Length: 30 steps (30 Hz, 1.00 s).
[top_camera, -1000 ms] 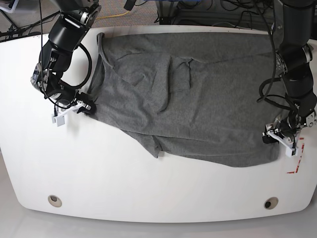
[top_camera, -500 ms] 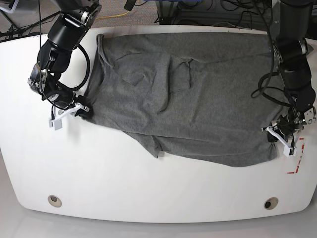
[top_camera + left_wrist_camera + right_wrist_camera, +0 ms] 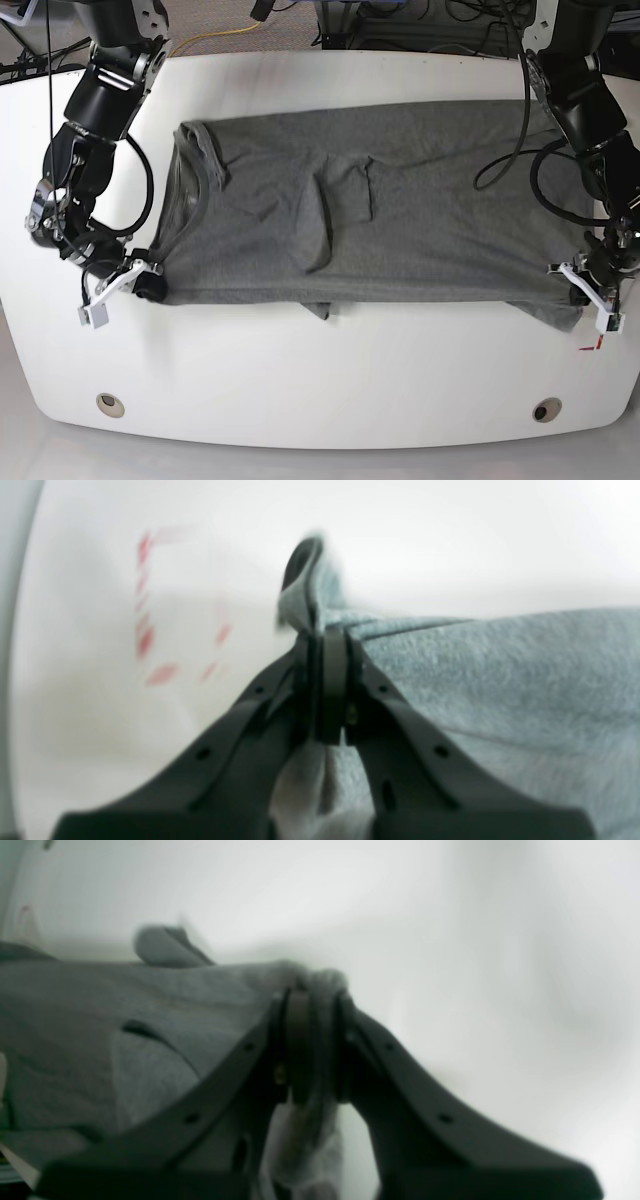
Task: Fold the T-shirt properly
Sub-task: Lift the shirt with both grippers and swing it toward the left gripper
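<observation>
Heather-grey cotton T-shirt [image 3: 400,210], pinched at 3 o'clock by the left gripper [image 3: 590,290] and 9 o'clock by the right gripper [image 3: 135,285], had been dragged taut toward 6 o'clock, squaring it for folding.

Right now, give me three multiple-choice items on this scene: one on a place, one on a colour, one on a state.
1. Where does the left gripper grip the shirt?
A. the collar
B. a corner near the red marks
C. the middle

2. What colour is the shirt?
A. grey
B. blue
C. white

3. How do the right gripper's jaws stand?
A. wide open
B. shut on cloth
C. shut on nothing

Answers:
1 B: its wrist view shows the corner pinched beside the marks.
2 A: grey in every view.
3 B: its wrist view shows fabric bunched between closed jaws.
</observation>
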### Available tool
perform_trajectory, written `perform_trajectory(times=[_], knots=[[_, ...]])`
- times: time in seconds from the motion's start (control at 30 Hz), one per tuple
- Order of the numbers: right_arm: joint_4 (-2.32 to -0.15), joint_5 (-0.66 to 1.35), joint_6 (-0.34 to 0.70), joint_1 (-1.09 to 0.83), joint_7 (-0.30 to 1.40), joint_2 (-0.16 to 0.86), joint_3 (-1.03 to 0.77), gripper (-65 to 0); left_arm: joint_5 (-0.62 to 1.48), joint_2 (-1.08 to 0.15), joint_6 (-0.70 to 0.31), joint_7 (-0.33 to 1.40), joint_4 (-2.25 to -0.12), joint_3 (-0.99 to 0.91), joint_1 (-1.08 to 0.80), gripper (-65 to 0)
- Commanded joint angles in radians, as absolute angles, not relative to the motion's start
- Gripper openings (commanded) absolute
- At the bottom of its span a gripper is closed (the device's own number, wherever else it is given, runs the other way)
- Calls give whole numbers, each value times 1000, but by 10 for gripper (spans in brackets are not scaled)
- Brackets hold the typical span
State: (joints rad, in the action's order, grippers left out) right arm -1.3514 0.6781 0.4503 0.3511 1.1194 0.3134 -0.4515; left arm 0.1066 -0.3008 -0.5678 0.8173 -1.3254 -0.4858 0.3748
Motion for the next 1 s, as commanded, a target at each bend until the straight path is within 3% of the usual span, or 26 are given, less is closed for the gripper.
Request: perform_trajectory(times=[0.0, 0.33, 0.7, 0.97], knots=[[-1371, 687, 455, 430, 1093, 367, -424, -595, 124, -305, -561, 834, -1435, -504, 437, -650], [-1368, 687, 483, 723, 1096, 521, -220, -595, 124, -302, -561, 1055, -1733, -567, 575, -650], [-1368, 708, 529, 1069, 1132, 634, -51, -595, 122, -328, -562, 1253, -1880, -567, 855, -650], [-1368, 791, 529, 1020, 1129, 665, -27, -591, 124, -366, -562, 1273, -1888, -519, 805, -650]])
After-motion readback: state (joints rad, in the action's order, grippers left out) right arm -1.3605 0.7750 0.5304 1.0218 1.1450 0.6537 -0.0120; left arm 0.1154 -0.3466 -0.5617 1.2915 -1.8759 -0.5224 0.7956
